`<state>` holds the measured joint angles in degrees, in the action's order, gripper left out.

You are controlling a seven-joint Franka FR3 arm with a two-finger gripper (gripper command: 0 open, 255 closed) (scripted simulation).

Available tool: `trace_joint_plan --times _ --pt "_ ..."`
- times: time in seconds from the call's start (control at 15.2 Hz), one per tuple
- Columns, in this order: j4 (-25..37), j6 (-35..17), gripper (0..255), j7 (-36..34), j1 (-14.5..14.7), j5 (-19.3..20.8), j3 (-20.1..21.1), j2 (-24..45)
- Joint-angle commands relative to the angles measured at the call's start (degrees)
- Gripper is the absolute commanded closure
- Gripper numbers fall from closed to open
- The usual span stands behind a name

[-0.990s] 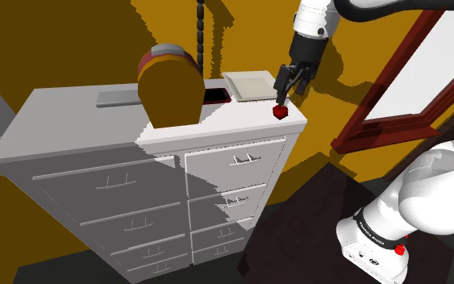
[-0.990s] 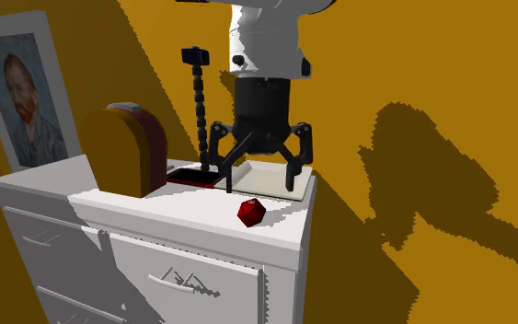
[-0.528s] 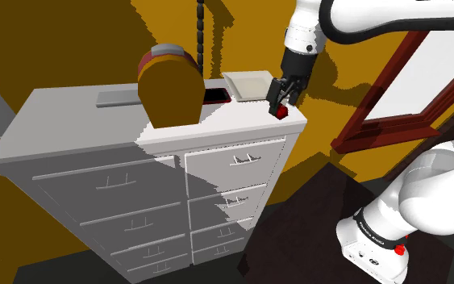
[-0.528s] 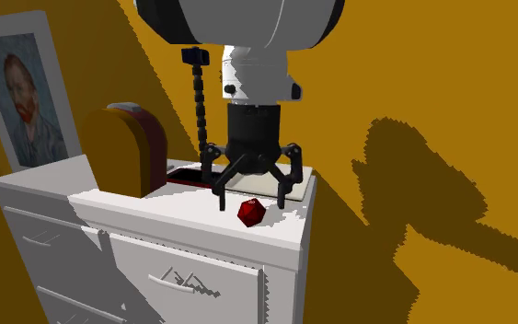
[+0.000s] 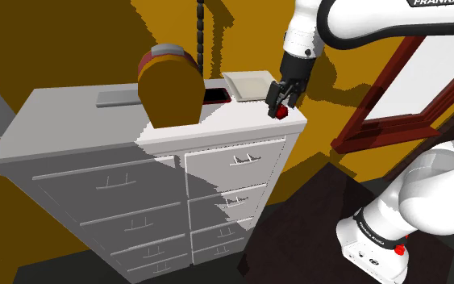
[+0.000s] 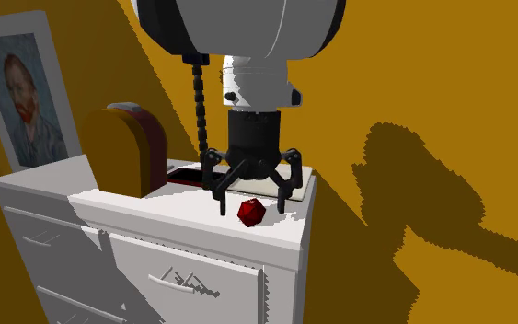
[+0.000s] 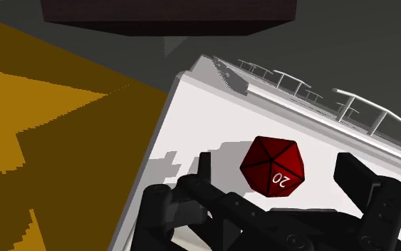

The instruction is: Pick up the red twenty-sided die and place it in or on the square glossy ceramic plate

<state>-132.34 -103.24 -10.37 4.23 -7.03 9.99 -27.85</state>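
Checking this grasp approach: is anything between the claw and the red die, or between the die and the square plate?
Nothing visible. The open claw straddles the red die, a finger on each side with gaps. The square plate lies just behind the die on the same dresser top, with bare surface between them.

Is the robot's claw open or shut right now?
Open. In the wrist view the gripper has its fingers apart, one on each side of the red die, not touching it.

arm (image 5: pixel 362 24): white, dark joints | tool (image 6: pixel 250 204): black | lettering: FRANKA
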Motion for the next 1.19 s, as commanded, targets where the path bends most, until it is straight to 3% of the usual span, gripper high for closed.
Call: trace_joint_plan --times 0.0,0.07,0.66,1.12 --pt "0.00 0.00 0 0.00 0.00 0.00 0.00 0.00" --pt "0.00 0.00 255 0.00 0.00 0.00 0.00 0.00" --pt "-0.01 -0.01 255 0.00 0.00 0.00 0.00 0.00" --pt "5.36 5.37 255 -0.25 -0.14 0.29 -0.34 -0.02"
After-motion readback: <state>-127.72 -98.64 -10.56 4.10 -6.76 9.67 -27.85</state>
